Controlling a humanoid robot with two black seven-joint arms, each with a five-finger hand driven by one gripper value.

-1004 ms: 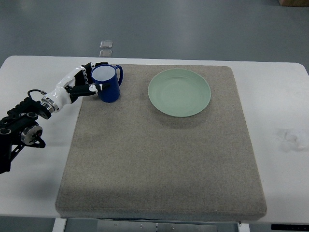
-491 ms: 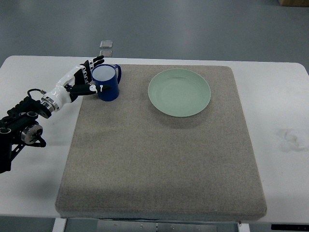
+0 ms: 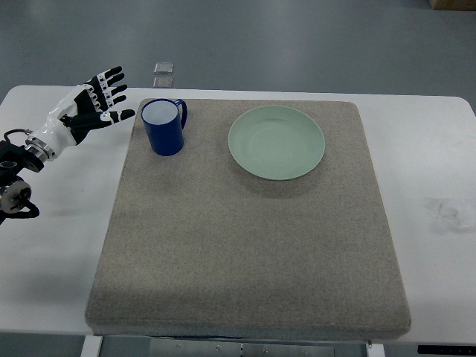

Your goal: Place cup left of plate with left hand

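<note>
A dark blue cup (image 3: 163,126) with a white inside stands upright on the grey mat (image 3: 245,245), its handle pointing to the far right. It sits to the left of the pale green plate (image 3: 276,142), a gap apart from it. My left hand (image 3: 95,104) hovers over the white table left of the cup, fingers spread, holding nothing and not touching the cup. The right arm is out of view.
The mat lies on a white table (image 3: 431,149). Two small grey squares (image 3: 163,74) sit on the floor beyond the far edge. Scuff marks (image 3: 446,212) show on the table at the right.
My left hand has let go of the cup, opened its fingers and drawn back to the left and away. The cup stays standing left of the plate.
</note>
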